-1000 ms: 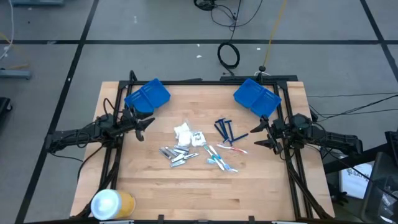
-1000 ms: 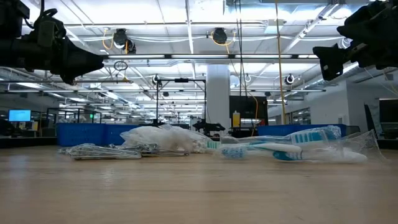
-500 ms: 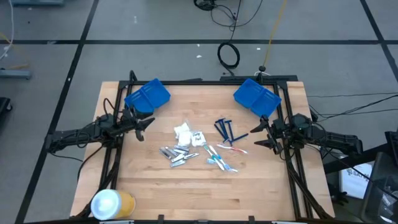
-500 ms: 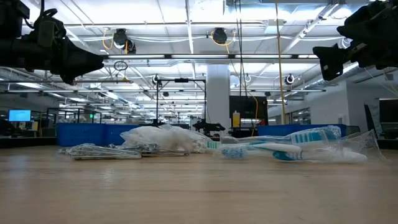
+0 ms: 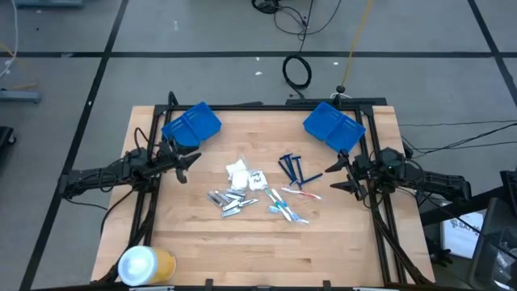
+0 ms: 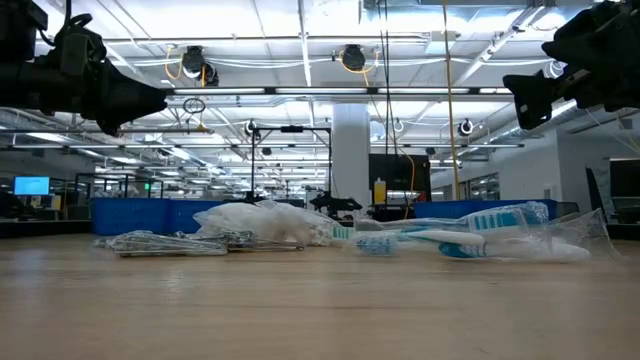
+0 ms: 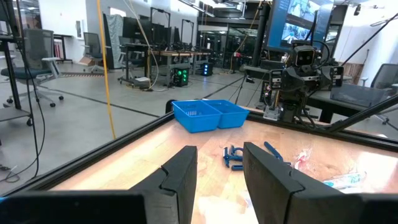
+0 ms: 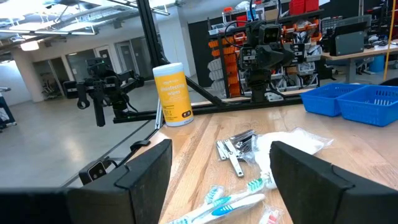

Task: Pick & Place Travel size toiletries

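The travel size toiletries lie loose on the middle of the wooden table: white packets (image 5: 237, 171), silver nail clippers, dark blue razors (image 5: 292, 168) and toothbrushes (image 5: 287, 204). My left gripper (image 5: 191, 161) hangs level above the table's left side, open, its fingers pointing toward the pile. My right gripper (image 5: 337, 175) hangs level above the right side, open wide, also facing the pile. Neither has anything between its fingers, as the left wrist view (image 7: 219, 180) and right wrist view (image 8: 221, 177) show. In the low view, both grippers stand well above the nail clippers and toothbrushes (image 6: 450, 240).
A blue bin (image 5: 191, 125) sits at the far left corner and another blue bin (image 5: 333, 127) at the far right. A yellow-and-white tub of wipes stands at the near left corner. Bare wood lies along the table's near edge (image 5: 266, 259).
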You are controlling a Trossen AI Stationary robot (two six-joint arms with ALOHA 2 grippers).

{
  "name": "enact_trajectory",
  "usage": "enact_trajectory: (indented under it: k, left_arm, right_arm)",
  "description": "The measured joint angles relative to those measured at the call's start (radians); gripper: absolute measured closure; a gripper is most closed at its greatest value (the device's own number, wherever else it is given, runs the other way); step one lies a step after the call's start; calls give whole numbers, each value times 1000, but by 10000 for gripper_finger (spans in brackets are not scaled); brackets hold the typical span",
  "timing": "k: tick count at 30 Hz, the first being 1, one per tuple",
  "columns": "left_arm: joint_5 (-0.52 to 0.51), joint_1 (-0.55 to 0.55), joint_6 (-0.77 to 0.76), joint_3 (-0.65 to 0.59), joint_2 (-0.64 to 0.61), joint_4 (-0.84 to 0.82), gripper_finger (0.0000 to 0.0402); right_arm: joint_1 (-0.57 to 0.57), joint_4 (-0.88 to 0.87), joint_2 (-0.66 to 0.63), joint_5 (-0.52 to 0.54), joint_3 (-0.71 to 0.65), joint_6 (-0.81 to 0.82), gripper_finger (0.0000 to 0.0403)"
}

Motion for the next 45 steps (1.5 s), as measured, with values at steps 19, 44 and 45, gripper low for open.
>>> enact_trajectory:
  k: [19, 44, 45]
  left_arm:
    - [0, 0, 0, 0, 0, 0, 275]
    - [0, 0, 0, 0, 0, 0, 274]
    - [0, 0, 0, 0, 0, 0, 275]
  right_arm:
    - [0, 75, 1, 53, 0, 59, 147]
    - [1, 128, 82, 339, 48, 78, 147]
    - [2, 111, 114, 340, 65, 72, 147]
